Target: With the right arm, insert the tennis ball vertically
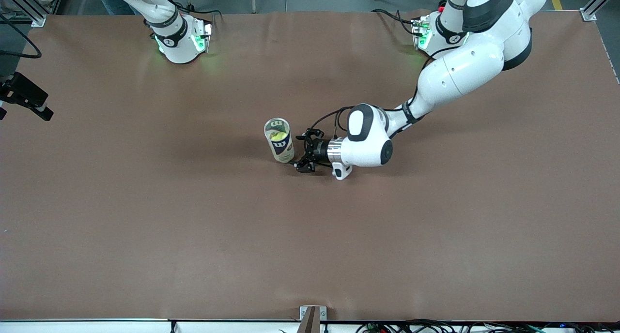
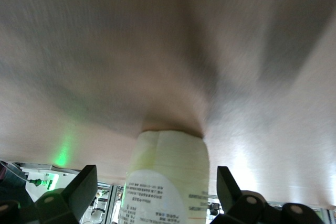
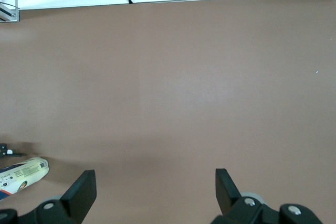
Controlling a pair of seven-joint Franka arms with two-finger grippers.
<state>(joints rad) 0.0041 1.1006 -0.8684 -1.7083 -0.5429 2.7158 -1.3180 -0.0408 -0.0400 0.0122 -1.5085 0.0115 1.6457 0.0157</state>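
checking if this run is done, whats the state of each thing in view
tennis ball can: upright, top open
tennis ball: inside the can, visible through its mouth
left hand: open, low beside the can, not gripping it
right hand: open, empty, over bare table

Just ahead of my open left jaws, the can shows a "W" logo; its label's small print I cannot read.

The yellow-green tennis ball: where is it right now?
In the front view the yellow-green tennis ball sits inside the upright clear plastic can near the table's middle, with the open left gripper beside the can.
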